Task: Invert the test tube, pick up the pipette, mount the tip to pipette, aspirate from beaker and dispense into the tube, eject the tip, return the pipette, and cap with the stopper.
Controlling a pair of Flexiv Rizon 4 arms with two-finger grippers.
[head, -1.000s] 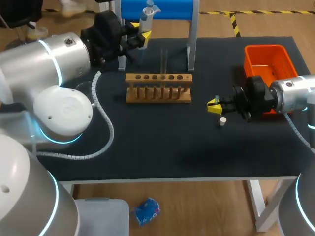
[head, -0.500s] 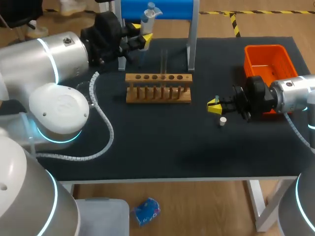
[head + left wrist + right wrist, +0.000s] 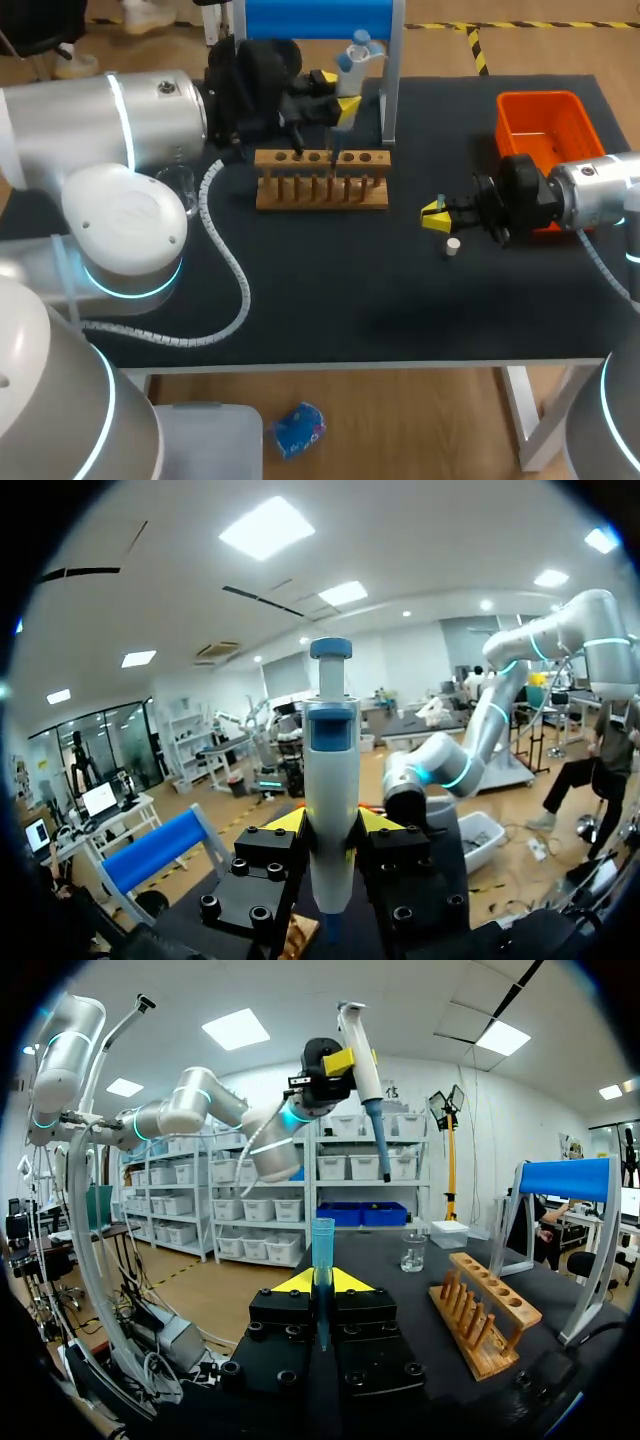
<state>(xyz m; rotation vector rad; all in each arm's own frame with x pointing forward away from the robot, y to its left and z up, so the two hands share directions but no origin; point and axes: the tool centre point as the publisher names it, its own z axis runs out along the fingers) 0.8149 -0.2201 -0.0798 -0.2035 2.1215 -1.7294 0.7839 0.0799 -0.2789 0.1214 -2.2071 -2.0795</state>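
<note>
Gripping the white-and-blue plastic pipette (image 3: 352,62) upright, the left gripper (image 3: 336,92) is clamped on its barrel in the upper middle of the head view, with the lower end over the wooden test tube rack (image 3: 322,180). At middle right the right gripper (image 3: 432,215) is clenched on a small translucent blue pipette tip (image 3: 322,1250), with the little white stopper (image 3: 453,245) just below it and the orange plastic basket (image 3: 545,120) at upper right. Mounting looks next: if the 2 pieces meet off-axis the tip could bend or pop loose, and a low pass could clip the rack
</note>
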